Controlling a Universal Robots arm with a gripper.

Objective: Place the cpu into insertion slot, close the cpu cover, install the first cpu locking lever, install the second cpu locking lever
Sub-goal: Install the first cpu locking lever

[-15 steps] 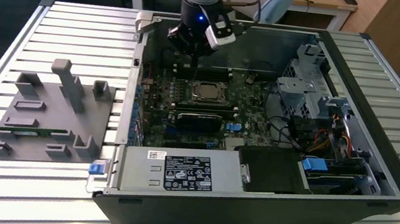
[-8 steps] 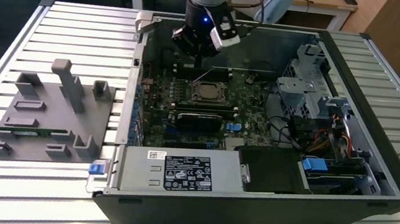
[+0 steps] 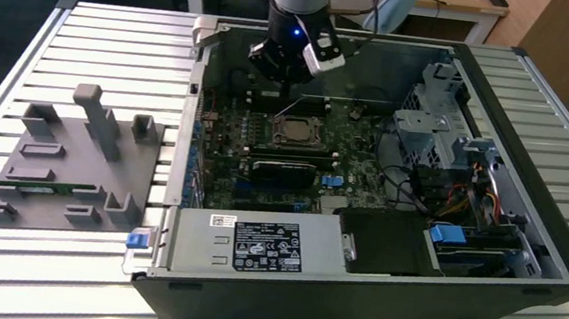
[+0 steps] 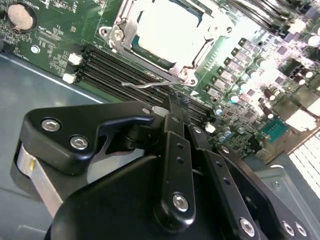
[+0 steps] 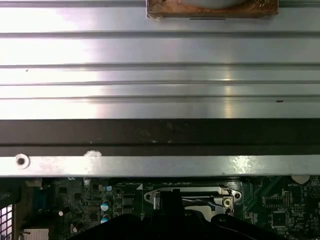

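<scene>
Green motherboard [image 4: 55,45]; silver cpu cover [image 4: 150,37] framed pale grey cpu [image 4: 170,30]; black gripper [image 4: 177,102]; grey fixture [image 3: 68,171] on silver ribbed table [image 3: 93,49].

I see the cpu [image 3: 294,134] inside the computer case [image 3: 533,236]; fixture block [image 3: 69,167] at its 9 o'clock (exterior view).
</scene>
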